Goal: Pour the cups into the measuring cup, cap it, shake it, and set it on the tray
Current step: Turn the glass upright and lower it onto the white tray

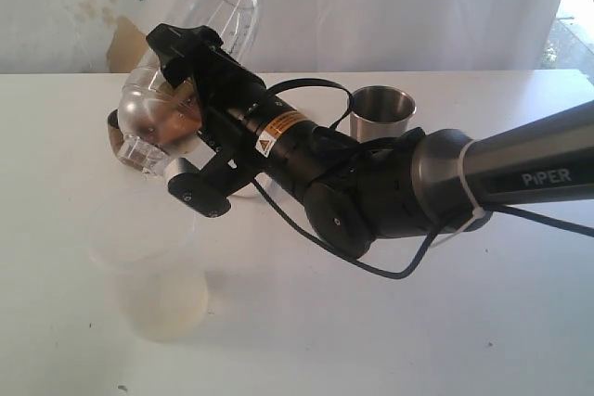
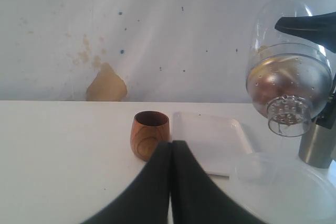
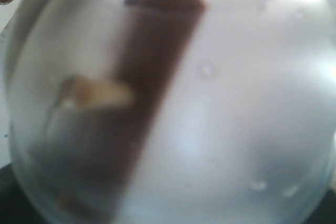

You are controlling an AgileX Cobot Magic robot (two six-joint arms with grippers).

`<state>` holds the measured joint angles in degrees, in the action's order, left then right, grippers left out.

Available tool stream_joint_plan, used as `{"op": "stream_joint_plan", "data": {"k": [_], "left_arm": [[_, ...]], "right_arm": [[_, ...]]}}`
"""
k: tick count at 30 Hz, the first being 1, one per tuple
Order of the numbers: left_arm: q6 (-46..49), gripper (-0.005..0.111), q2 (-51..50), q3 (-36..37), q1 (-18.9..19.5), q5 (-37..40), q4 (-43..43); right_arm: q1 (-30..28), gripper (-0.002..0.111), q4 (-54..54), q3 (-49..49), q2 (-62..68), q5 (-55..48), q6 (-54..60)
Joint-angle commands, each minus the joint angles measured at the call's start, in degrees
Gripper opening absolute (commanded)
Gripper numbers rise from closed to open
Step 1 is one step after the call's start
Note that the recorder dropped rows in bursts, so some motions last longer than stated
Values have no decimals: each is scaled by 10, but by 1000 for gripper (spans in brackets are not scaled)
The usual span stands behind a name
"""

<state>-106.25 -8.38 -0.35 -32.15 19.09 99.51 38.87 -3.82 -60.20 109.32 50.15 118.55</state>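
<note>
— Measuring cup (image 1: 227, 11), the tall clear plastic tumbler with the rounded bottom: how did it look, and where was it?

— The measuring cup was lifted off the white table (image 1: 483, 322), left of the middle and toward the far side. It was tilted, with its rounded bottom high and its capped mouth low and to the left. The cap (image 2: 286, 111) was clear and dotted with small holes, over a shiny silver dome. The right gripper (image 1: 190, 116) clamped it, black jaws spread wide across its body.

— And the left gripper (image 2: 170, 150)?

— Pressed fully closed, with nothing between its fingers.

— Counts?

— One measuring cup. Two drinking cups: one small round brown wooden cup (image 2: 149, 136) and one tapered stainless-steel tumbler (image 1: 382, 116). One flat white rectangular tray (image 2: 210, 135). One frosted translucent plastic jug (image 1: 153, 271), at the near left.

— Did the views differ?

— The left wrist view showed the wooden cup whole, just beside the tray. In the exterior view the held cup hid most of it, and the tray barely stood out from the table. The right wrist view gave only a blurred close look through the clear wall, with a dark strip across it.
</note>
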Motion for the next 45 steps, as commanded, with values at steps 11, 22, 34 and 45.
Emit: {"op": "stream_joint_plan", "data": {"k": [11, 22, 34, 45], "left_arm": [[1, 0, 0, 4, 0, -1, 4], [1, 0, 0, 4, 0, -1, 4], [1, 0, 0, 4, 0, -1, 4], [1, 0, 0, 4, 0, 0, 4]], "right_arm": [[0, 0, 0, -4, -6, 4, -57], [-6, 0, -86, -6, -7, 6, -412], [-101, 0, -36, -23, 3, -73, -1008], [-144, 0, 164, -108, 98, -158, -1295]]}}
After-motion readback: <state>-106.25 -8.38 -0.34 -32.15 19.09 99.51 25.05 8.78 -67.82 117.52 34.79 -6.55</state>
